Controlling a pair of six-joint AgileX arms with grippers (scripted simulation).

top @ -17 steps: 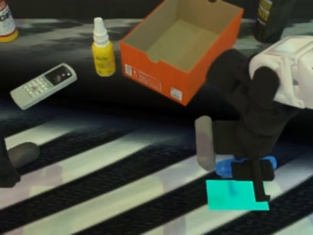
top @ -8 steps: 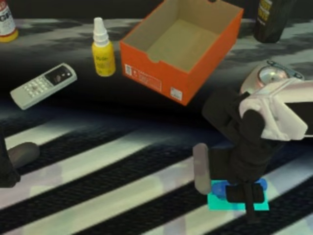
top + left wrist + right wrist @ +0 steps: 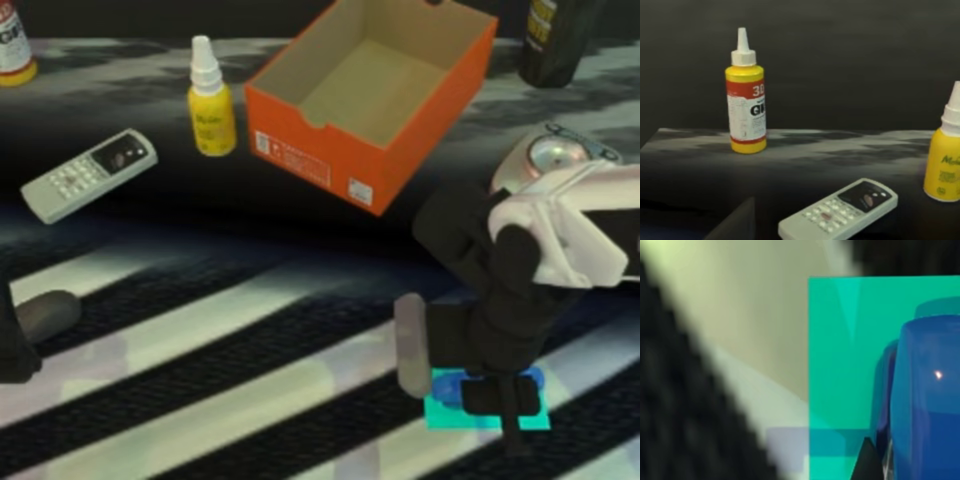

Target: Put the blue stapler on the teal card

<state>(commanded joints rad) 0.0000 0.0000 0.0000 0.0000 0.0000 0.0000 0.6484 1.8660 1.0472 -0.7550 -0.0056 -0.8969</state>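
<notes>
A table covered in black and pale diagonal stripes fills the top view. Behind it stands a plain dark wall. Its far edge is mottled grey.

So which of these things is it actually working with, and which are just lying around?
In use:
- blue stapler, under the right tool
- teal card beneath it

Just lying about:
- orange box
- yellow dropper bottle
- remote
- glue bottle
- dark bottle
- silver kettle
- left tool, parked at the table's left edge
</notes>
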